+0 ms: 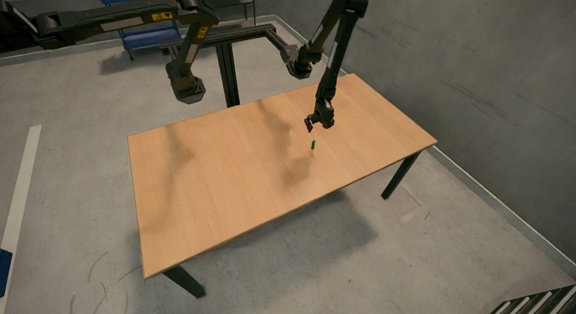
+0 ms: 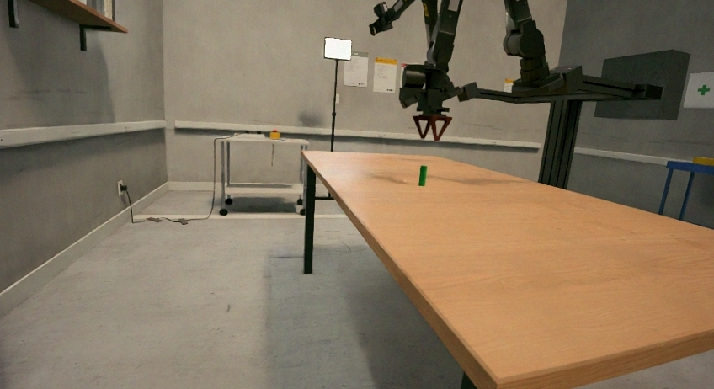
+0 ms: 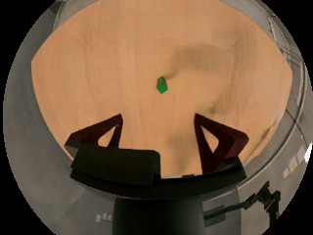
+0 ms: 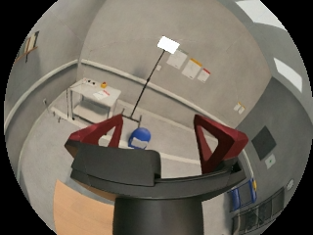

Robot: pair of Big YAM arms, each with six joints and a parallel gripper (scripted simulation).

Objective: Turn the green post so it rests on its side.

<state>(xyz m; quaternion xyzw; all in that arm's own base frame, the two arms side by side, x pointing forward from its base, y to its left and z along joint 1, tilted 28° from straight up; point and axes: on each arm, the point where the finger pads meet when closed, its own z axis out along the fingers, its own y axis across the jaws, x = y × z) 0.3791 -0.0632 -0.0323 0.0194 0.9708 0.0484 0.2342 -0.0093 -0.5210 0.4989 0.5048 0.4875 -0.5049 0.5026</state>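
The green post (image 1: 312, 145) stands upright on the wooden table (image 1: 266, 157), toward its right half. It also shows in the exterior view (image 2: 423, 175) and in the left wrist view (image 3: 160, 84). My left gripper (image 1: 317, 123) (image 2: 432, 126) hangs above the post, a little behind it, pointing down with its red fingers open and empty. The post lies ahead of the open fingers in the left wrist view. My right gripper (image 2: 378, 23) is raised high off the table, pointing at the far wall. Its fingers are open and empty.
The black gantry frame (image 1: 226, 68) that carries both arms stands behind the table. A blue shelf rack (image 1: 137, 28) stands on the floor beyond it. A white cart (image 2: 263, 165) and a light stand (image 2: 336, 49) stand by the far wall.
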